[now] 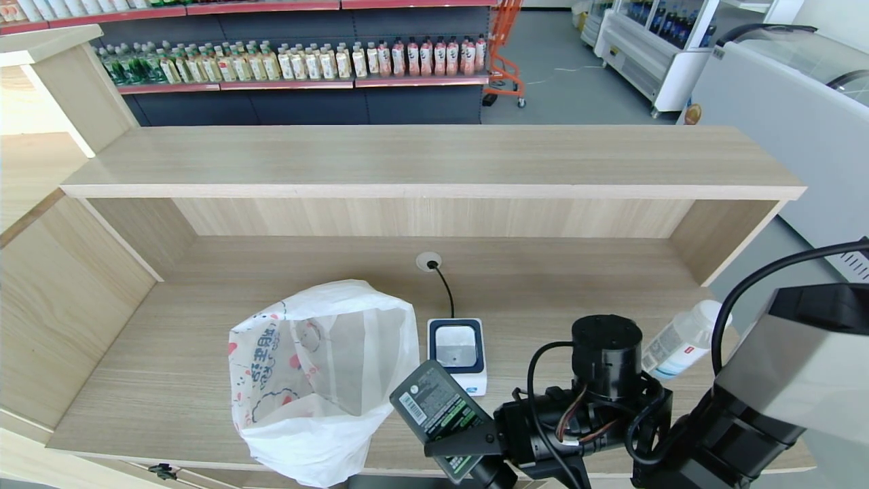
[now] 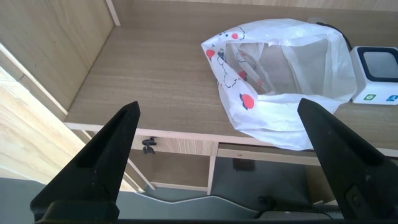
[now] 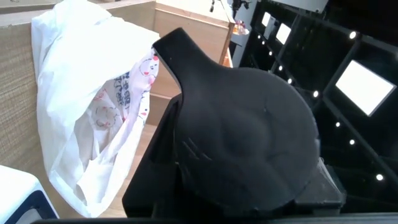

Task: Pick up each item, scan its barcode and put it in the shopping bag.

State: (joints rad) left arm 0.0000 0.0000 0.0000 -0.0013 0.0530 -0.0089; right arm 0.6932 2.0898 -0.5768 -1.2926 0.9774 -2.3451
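Head view: right jaws clamp black box [image 1: 434, 402], lower end hidden; left jaws wide, empty.

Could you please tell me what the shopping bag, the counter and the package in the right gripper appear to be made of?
White printed shopping bag: probably thin plastic film; translucent, crinkled, faintly glossy.
Pale counter: matte wood-grain laminate or veneer; I cannot tell which.
Flat black package with barcode label, in the right gripper: smooth plastic or coated card, with a slight sheen.
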